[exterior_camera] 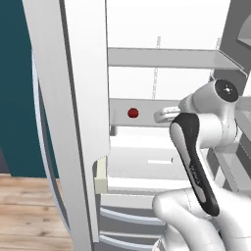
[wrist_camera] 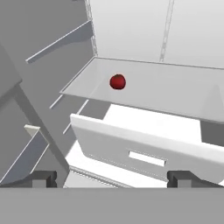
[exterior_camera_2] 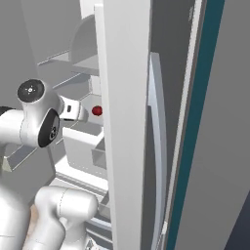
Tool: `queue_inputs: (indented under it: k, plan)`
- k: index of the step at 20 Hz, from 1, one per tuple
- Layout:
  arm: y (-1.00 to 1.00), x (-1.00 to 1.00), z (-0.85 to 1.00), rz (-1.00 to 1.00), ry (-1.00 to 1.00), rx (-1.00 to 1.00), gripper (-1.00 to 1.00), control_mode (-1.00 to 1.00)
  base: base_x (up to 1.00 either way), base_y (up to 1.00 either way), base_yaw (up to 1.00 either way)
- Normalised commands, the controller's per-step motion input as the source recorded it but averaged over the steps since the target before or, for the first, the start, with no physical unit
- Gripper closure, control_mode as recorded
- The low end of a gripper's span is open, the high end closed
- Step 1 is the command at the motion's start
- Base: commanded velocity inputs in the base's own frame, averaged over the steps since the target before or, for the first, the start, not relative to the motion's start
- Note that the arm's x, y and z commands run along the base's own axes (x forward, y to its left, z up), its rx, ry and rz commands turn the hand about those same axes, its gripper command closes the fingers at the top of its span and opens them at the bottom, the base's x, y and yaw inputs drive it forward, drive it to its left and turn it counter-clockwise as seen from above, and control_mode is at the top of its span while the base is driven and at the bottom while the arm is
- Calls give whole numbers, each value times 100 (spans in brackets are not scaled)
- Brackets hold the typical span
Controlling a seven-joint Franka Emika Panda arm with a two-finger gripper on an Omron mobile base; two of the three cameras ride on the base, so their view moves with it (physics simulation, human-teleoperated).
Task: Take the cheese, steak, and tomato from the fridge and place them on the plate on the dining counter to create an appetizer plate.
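My jaws stand released, spread wide and holding nothing, inside the open fridge (exterior_camera: 162,59). The tomato (wrist_camera: 117,82) sits alone on a middle shelf (wrist_camera: 175,94), above the white drawer (wrist_camera: 144,151), well ahead of me.

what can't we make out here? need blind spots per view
- Left base view: the fridge interior's right part is hidden behind the arm; only the tomato shows on the shelf.
- Right base view: the open door blocks the interior to the right of the tomato.
- Hand view: the drawer contents are hidden by its front.
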Motion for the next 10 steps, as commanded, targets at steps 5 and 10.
queue_inputs:
  k: [5, 10]
  plan:
    - [0, 28, -38, 0, -2, 0, -100, -100, 0, 0, 0]
    - [8, 27, -38, 0, -11, 0, -100, -100, 0, 0, 0]
